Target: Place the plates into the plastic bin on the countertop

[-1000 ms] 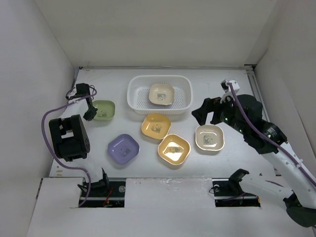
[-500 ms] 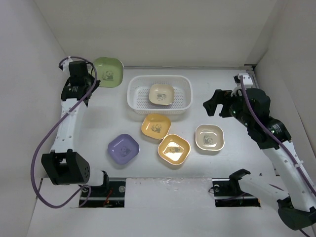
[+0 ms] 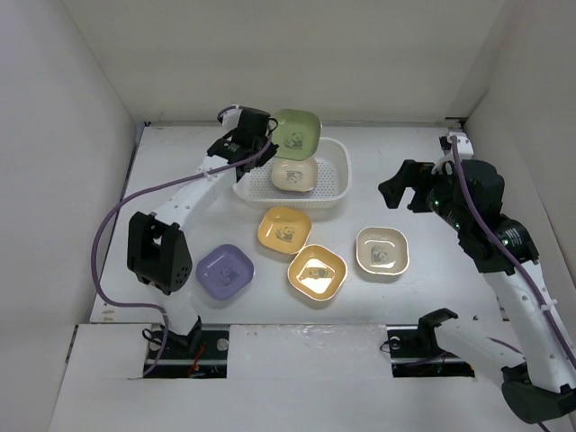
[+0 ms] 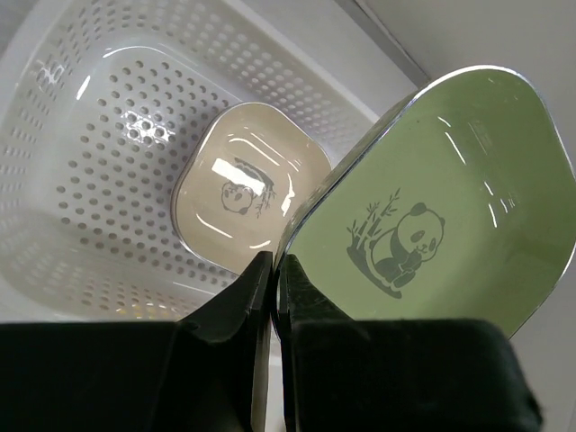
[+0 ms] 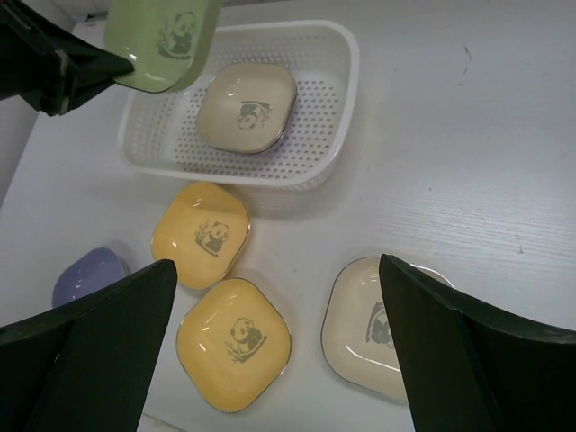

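My left gripper (image 3: 268,144) is shut on the rim of a green plate (image 3: 297,131) and holds it tilted above the back middle part of the white plastic bin (image 3: 335,191); the green plate (image 4: 432,216) fills the left wrist view. A cream plate (image 3: 293,173) lies in the bin (image 4: 63,180). On the countertop lie two orange-yellow plates (image 3: 283,229) (image 3: 317,272), a purple plate (image 3: 224,270) and a cream plate (image 3: 382,251). My right gripper (image 3: 407,187) is open and empty, raised to the right of the bin.
Pale walls bound the white countertop (image 3: 180,234) on three sides. The left arm's purple cable (image 3: 112,225) loops over the left part. The right wrist view shows the bin (image 5: 346,99) and the loose plates below it.
My left gripper has lifted the green plate from the left of the countertop and swung it right, over the bin. My right gripper has moved slightly to the right.
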Controlling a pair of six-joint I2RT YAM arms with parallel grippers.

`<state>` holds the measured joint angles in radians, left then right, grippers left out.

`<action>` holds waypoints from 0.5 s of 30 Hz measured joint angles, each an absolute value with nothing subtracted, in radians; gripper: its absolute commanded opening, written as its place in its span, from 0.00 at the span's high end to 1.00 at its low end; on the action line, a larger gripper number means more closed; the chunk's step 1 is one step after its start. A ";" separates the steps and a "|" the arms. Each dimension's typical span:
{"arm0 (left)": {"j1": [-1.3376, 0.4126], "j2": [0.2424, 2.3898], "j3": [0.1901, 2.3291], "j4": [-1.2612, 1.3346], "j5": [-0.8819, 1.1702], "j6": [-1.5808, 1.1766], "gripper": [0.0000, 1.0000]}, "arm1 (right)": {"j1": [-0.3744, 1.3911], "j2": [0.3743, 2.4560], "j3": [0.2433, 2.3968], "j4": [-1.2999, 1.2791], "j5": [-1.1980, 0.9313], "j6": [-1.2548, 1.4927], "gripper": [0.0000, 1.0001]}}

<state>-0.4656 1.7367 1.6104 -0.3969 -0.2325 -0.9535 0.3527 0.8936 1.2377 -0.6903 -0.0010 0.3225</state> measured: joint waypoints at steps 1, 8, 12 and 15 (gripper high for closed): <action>-0.469 1.748 1.610 -0.392 -0.234 -0.966 1.00 | 0.353 0.889 1.240 -0.693 -0.003 0.324 0.00; -0.471 1.873 1.670 -0.362 -0.250 -1.012 1.00 | 0.350 0.869 1.248 -0.707 -0.009 0.329 0.00; -0.476 1.929 1.669 -0.355 -0.247 -1.021 1.00 | 0.340 0.864 1.248 -0.712 -0.011 0.329 0.00; -0.477 1.966 1.669 -0.355 -0.242 -1.032 1.00 | 0.338 0.863 1.248 -0.712 -0.012 0.329 0.00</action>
<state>-0.4767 1.9663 1.6691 -0.3553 -0.2424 -1.0321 0.3378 0.8627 1.2484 -0.7116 -0.0116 0.3290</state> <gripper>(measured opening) 0.021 0.999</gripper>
